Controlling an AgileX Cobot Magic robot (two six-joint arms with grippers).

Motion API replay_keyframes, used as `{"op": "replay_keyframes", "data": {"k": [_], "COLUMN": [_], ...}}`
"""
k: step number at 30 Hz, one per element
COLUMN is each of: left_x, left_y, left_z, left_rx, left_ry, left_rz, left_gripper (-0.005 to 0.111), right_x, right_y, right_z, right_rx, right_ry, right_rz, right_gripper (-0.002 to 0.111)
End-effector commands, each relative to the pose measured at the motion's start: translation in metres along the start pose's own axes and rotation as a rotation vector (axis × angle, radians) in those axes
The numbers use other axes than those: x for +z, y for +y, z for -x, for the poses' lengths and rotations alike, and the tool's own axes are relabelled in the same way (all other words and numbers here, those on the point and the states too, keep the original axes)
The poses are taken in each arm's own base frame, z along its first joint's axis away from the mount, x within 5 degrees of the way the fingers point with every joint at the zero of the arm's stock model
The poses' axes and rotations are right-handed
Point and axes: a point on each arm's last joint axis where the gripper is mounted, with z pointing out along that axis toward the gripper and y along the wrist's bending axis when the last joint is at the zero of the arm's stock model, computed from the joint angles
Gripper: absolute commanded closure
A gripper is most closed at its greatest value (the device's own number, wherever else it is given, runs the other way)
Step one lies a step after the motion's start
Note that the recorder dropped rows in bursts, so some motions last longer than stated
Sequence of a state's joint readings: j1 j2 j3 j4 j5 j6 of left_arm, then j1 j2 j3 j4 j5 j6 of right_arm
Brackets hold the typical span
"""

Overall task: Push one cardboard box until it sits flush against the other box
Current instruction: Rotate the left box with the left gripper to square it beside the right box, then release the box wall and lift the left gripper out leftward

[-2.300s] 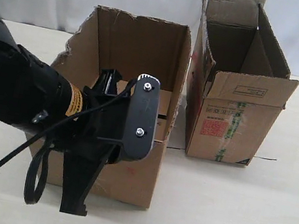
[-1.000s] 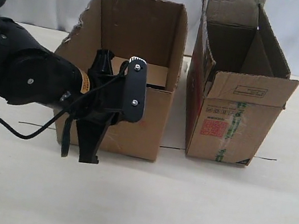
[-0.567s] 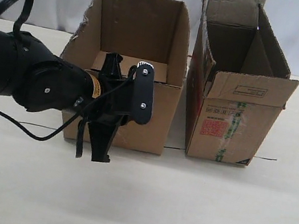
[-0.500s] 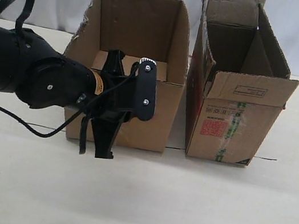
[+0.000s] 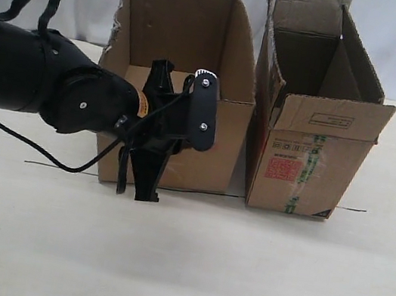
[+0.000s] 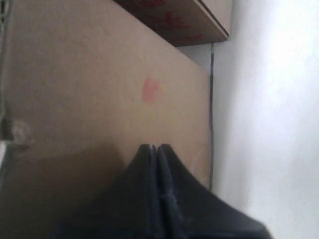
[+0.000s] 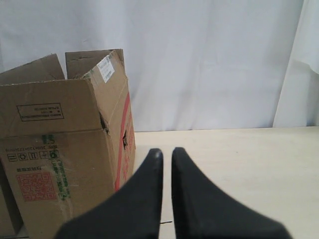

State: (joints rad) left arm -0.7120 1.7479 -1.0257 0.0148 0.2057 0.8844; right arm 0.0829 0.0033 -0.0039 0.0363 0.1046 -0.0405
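On the left, our left arm [image 5: 33,81] reaches in over the tabletop [image 5: 274,284]. The left hand [image 5: 148,189] points down, its fingers clenched together on nothing, close before the front wall of the cardboard box [image 5: 221,148]; we cannot tell whether they touch it. That box stands just left of the other box [image 5: 309,168], with a slim gap between them at the base. Farther right, the right hand [image 7: 164,152] hangs empty beside the other box, its fingers drawn almost together.
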Motion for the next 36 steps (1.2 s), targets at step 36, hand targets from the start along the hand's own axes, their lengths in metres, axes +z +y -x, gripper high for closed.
{"op": "replay_keyframes", "data": {"k": [36], "left_x": [-0.185], "left_y": [0.063], "left_z": [-0.147], "left_rx": [-1.113], "left_ry": [-0.193], "left_rz": [0.758], "left_gripper": [0.107], "right_x": [0.0], "right_y": [0.0], "right_z": [-0.001], "right_rx": [0.005], "right_ry": [0.003], "right_rz": [0.001], "right_gripper": [0.103]}}
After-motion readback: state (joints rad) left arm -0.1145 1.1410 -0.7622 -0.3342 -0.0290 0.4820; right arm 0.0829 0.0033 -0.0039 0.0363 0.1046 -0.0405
